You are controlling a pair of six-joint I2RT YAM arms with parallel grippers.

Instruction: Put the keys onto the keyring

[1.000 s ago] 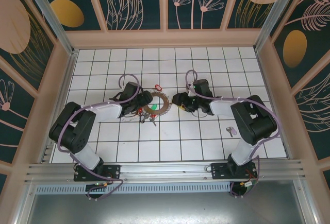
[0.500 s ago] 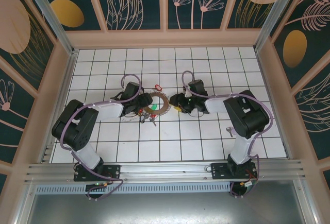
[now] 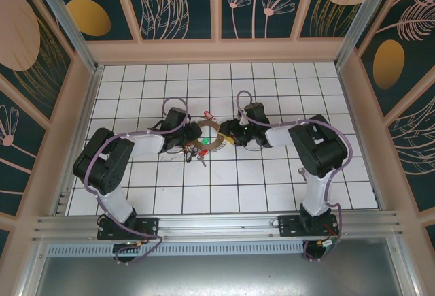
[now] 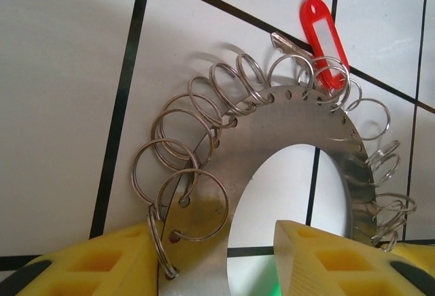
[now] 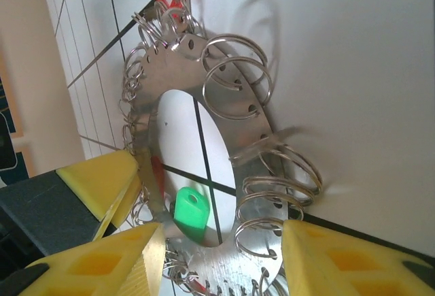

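The keyring [image 3: 216, 145] is a flat grey metal ring rimmed with several small split rings, lying mid-table. My left gripper [image 3: 191, 138] is open at its left side. In the left wrist view the keyring's band [image 4: 299, 119] runs between my yellow fingers [image 4: 102, 262], one at the outer edge and one over the open centre. My right gripper [image 3: 225, 133] is open at the ring's right side, its fingertips [image 5: 353, 262] either side of the near band [image 5: 183, 71]. A green key head [image 5: 190, 212] shows through the centre. A red tag [image 4: 325, 30] with a silvery key hangs on the far rim.
More keys with red and black heads [image 3: 195, 154] lie bunched just in front of the left gripper. One small key [image 3: 300, 171] lies alone on the tiles beside the right arm's elbow. Wooden walls [image 3: 88, 92] enclose the white tiled floor.
The right gripper has slid left across the tiles up to the keyring's right side. The left gripper and the ring have hardly moved.
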